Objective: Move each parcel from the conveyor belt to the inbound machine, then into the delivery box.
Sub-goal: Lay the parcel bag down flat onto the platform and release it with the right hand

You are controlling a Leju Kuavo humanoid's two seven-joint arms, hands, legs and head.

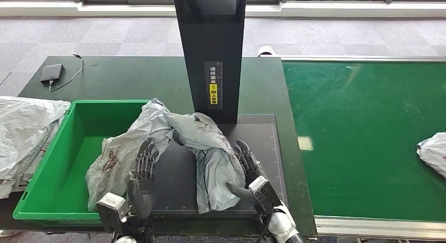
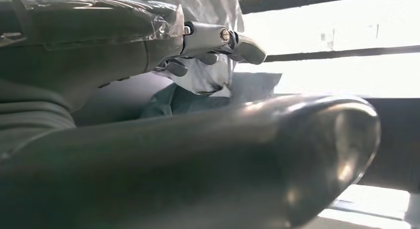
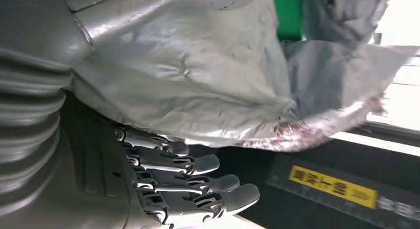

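Operator, note off-task items. Small black device (image 1: 52, 73) with thin cable (image 1: 75, 70) lies on dark desk (image 1: 131, 77), far left corner. Crumpled white plastic bags (image 1: 23, 132) heaped at left edge, just beside green bin. Grey carpet floor (image 1: 105, 35) beyond desk, bright window strip along top.

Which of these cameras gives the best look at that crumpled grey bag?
The head view: the whole grey parcel lies partly on the black platform, partly over the green bin. The right wrist view shows only a close stretch of its plastic; the left wrist view shows a small patch behind fingers.
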